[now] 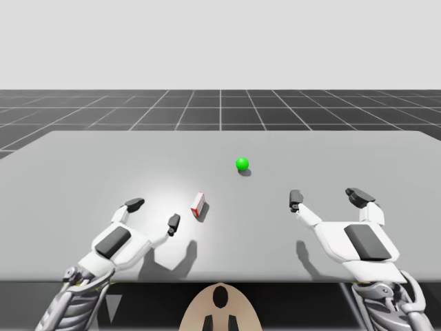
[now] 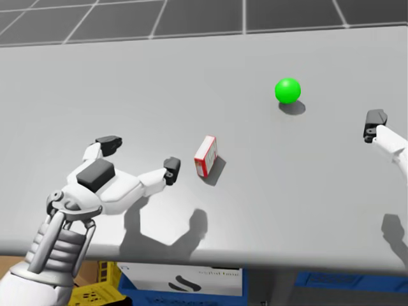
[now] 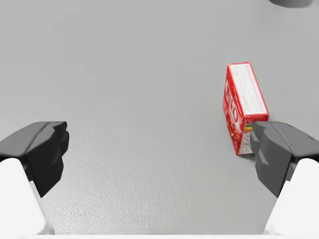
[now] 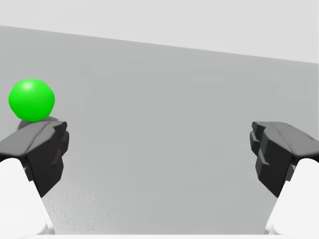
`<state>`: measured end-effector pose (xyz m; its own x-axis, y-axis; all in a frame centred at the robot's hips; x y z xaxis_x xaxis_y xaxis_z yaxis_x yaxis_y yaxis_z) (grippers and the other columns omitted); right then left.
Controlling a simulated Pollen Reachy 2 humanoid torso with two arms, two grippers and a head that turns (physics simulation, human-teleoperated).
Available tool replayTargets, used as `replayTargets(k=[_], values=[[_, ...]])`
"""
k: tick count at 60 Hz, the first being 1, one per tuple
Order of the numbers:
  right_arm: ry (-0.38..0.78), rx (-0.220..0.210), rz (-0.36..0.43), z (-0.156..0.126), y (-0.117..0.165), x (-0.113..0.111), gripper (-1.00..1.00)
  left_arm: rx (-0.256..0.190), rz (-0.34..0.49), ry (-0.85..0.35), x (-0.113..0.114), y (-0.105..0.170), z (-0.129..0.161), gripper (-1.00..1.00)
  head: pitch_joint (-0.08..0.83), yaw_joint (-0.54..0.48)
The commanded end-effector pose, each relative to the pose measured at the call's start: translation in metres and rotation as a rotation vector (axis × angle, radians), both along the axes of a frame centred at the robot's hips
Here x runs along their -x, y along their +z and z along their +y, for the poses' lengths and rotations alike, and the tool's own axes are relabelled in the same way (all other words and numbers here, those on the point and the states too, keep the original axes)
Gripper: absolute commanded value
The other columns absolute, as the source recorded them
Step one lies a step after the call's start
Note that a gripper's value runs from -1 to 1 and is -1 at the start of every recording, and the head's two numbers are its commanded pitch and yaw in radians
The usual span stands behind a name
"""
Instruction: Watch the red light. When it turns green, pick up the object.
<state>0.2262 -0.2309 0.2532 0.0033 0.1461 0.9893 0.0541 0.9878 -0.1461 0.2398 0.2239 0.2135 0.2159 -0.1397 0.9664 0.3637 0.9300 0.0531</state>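
Spread-fingered, my left gripper hangs over the tabletop, the red box lying just beside one finger; my right gripper, fingers spread too, hangs near the green light.

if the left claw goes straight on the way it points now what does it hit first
Likely the red box, lying just ahead of one finger of my open left claw; the gap itself faces bare table. Depth is hard to judge.
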Motion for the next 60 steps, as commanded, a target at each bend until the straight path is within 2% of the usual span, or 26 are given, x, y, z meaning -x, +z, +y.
replayTargets(k=[1,5,10,20,34,45,59,60], values=[[0.003,-0.002,0.002,0.001,-0.001,0.000,-1.00,0.018,0.167,-0.095,0.001,-0.011,-0.011,-1.00,0.680,0.14],[0.008,-0.010,0.003,0.001,-0.001,0.000,-1.00,0.008,0.198,-0.106,-0.002,-0.016,-0.019,-1.00,0.682,0.14],[0.007,-0.009,0.002,0.001,-0.001,0.000,-1.00,0.018,0.240,-0.134,-0.009,-0.023,-0.033,-1.00,0.684,0.14],[0.005,-0.007,-0.001,0.000,0.000,0.001,-1.00,0.025,0.273,-0.155,-0.029,-0.033,-0.062,-1.00,0.683,0.14],[0.006,-0.008,-0.002,-0.002,-0.001,0.000,-1.00,-0.016,0.289,-0.135,-0.055,-0.039,-0.096,-1.00,0.686,0.13],[0.010,-0.009,-0.001,-0.002,-0.001,0.000,-1.00,0.008,0.292,-0.093,-0.070,-0.043,-0.112,-1.00,0.687,0.12],[0.011,-0.009,-0.002,-0.002,-0.001,0.001,-1.00,0.016,0.305,-0.070,-0.076,-0.053,-0.117,-1.00,0.687,0.12],[0.011,-0.009,-0.003,-0.002,-0.001,0.001,-1.00,0.012,0.301,-0.067,-0.075,-0.053,-0.117,-0.94,0.686,0.12]])
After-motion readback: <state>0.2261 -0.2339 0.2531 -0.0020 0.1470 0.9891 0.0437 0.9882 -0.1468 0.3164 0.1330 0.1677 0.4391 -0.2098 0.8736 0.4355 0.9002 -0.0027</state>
